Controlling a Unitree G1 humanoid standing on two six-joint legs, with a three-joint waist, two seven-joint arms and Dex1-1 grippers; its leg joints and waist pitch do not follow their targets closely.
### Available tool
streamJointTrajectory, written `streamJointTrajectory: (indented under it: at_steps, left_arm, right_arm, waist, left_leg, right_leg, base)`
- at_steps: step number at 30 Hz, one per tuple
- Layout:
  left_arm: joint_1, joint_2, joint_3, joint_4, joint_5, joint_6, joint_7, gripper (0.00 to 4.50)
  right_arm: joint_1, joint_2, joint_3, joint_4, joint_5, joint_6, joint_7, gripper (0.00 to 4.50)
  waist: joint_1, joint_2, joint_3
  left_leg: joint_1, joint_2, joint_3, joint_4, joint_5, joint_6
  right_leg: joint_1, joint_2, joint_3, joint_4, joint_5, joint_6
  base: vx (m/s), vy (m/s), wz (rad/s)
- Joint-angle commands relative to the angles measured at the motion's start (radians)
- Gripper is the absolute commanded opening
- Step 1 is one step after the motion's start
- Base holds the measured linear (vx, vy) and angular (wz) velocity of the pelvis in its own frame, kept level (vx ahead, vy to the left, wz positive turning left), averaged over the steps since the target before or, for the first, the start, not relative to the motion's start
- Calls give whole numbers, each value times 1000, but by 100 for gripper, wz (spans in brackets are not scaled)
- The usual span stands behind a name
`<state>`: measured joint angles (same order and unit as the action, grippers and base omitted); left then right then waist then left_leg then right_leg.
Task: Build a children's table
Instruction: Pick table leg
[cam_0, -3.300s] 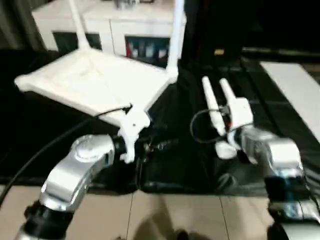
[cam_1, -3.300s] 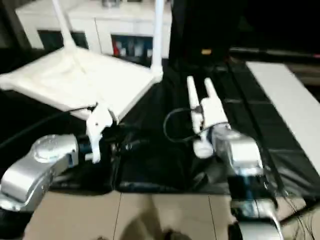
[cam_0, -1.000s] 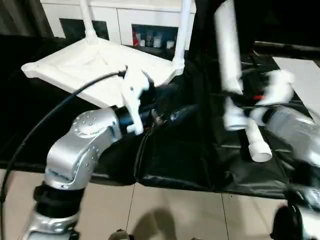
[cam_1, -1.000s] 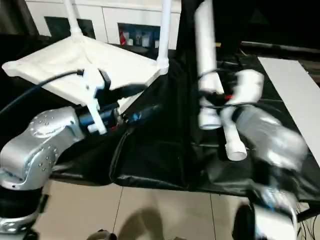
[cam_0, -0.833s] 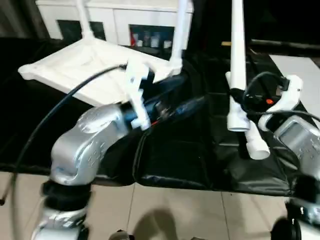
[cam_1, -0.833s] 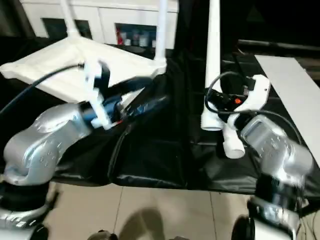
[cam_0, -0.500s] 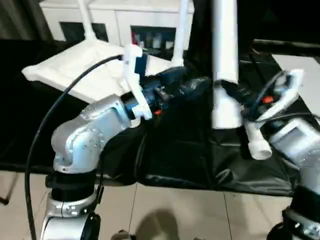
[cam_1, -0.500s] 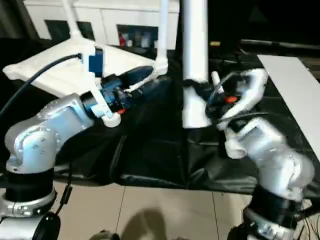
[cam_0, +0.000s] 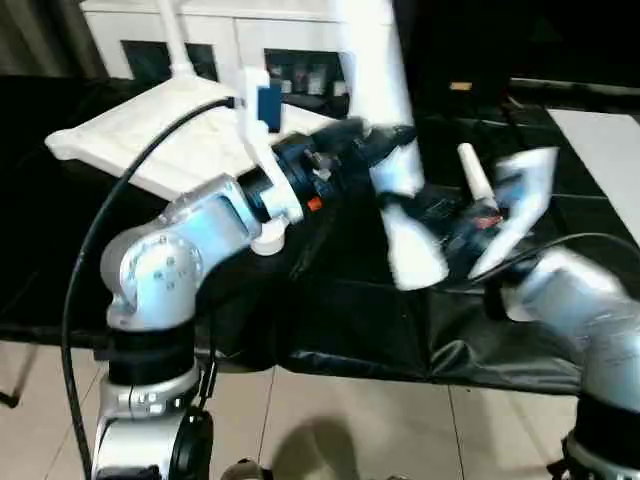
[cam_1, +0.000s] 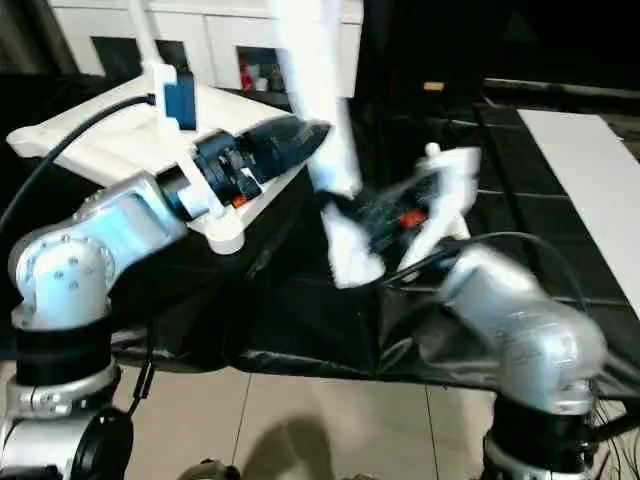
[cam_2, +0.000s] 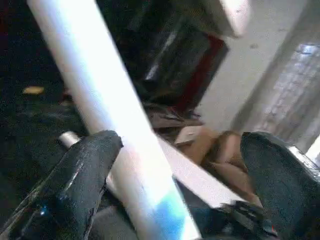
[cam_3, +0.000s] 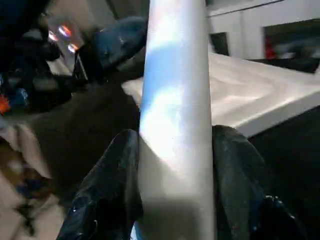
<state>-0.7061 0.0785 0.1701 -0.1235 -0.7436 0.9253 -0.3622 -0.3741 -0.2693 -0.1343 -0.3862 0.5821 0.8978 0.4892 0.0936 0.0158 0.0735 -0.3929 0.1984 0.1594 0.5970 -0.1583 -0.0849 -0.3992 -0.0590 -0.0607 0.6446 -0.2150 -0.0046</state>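
I had the right gripper (cam_3: 175, 185) clamped on a long white tapered plastic tube leg (cam_0: 385, 150), its two black fingers (cam_3: 112, 185) pressed against opposite sides of the tube near the thick end. The leg stood tilted, rising out of the top of the head view. My left gripper (cam_2: 175, 190) was spread wide around the same leg, one finger (cam_2: 82, 175) just beside the tube, the other well clear, so it gripped nothing.

The white plastic rectangular tabletop (cam_0: 150, 130) lay upside down on the black-covered desk (cam_0: 350, 320), beyond the left arm, ribbed underside up, with two legs (cam_0: 172, 40) standing in its far corner sockets. Another loose white leg (cam_0: 472, 172) lay on the desk near my right wrist. A white cabinet with dark glass doors (cam_0: 200, 40) stood behind.

My worry was the handover. If the left fingers closed off-centre on a tapered, smooth tube, it could slide or twist out. Swinging that long leg also risked clipping the standing legs or shoving the tabletop, and the wrist cable (cam_0: 110, 220) could snag.
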Motion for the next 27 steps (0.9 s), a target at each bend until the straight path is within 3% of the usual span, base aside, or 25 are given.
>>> streamJointTrajectory:
  at_steps: [1,2,3,4,7,10,12,14,17,22,26,27]
  left_arm:
    - [-27,-15,17,37,33,-21,59,450]
    - [-31,-17,20,45,43,-30,72,450]
    - [-43,-25,31,66,59,-51,110,450]
    - [-43,-25,31,66,59,-51,110,450]
    - [-65,-41,57,94,71,-71,175,450]
    - [-78,-59,85,113,83,-79,240,450]
    - [-82,-73,103,124,91,-94,278,416]
    - [-87,-86,121,132,89,-108,307,416]
    - [-92,-96,136,138,89,-117,342,372]
    - [-96,-105,141,144,90,-125,361,327]
    - [-96,-116,142,143,81,-139,359,316]
    - [-96,-118,141,143,80,-143,364,286]
  right_arm:
    - [-9,-11,85,-59,-64,-73,-4,183]
    - [-9,-14,104,-61,-86,-90,-10,183]
    - [-10,-41,174,-55,-176,-150,-35,183]
    - [-10,-41,174,-55,-176,-150,-35,183]
    - [-7,-92,302,-45,-340,-277,-66,183]
    - [-2,-67,356,-54,-420,-366,-100,183]
    - [-4,-72,397,-47,-494,-406,-142,183]
    - [-7,-66,404,-32,-527,-422,-184,183]
    - [-11,-58,409,-12,-544,-442,-208,183]
    - [-9,-53,424,13,-597,-492,-211,183]
    - [-10,-56,422,35,-614,-508,-219,183]
    - [-10,-57,422,38,-617,-513,-221,183]
  waist:
    - [4,-6,-73]
    - [3,-6,-72]
    - [2,-4,-72]
    - [1,-6,-71]
    - [2,-4,-72]
    - [-2,-4,-73]
    - [-3,-3,-74]
    - [-3,-1,-78]
    - [-3,-1,-79]
    - [-5,-1,-80]
    - [-4,-2,-81]
    - [-5,-3,-81]
  left_leg:
    - [11,11,-1,-59,-138,-27]
    - [9,12,-2,-60,-140,-27]
    - [11,12,-3,-60,-146,-26]
    - [9,12,-4,-59,-144,-29]
    - [12,13,-4,-58,-151,-40]
    - [9,10,-4,-57,-144,-22]
    - [10,12,-5,-56,-133,-15]
    - [11,14,-5,-54,-119,-7]
    - [8,14,-7,-53,-120,0]
    - [8,14,-6,-51,-119,7]
    - [9,14,-5,-49,-119,15]
    - [10,14,-5,-49,-125,16]
  right_leg:
    - [57,-60,47,-103,-192,-86]
    - [57,-60,47,-102,-192,-86]
    - [55,-60,47,-102,-192,-83]
    - [56,-58,46,-103,-191,-82]
    - [54,-59,47,-101,-177,-91]
    - [56,-58,47,-96,-128,-107]
    - [57,-57,47,-93,-99,-119]
    - [56,-56,48,-88,-55,-134]
    - [60,-56,46,-82,-12,-153]
    - [62,-58,47,-81,8,-164]
    - [63,-58,47,-81,3,-166]
    - [62,-58,47,-82,-5,-166]
  base:
    - [0,0,0]
    - [0,0,0]
    - [0,0,0]
    - [0,0,0]
    - [0,0,0]
    - [0,0,0]
    - [0,0,0]
    - [0,0,0]
    - [0,0,0]
    - [0,0,0]
    - [0,0,0]
    - [0,0,0]
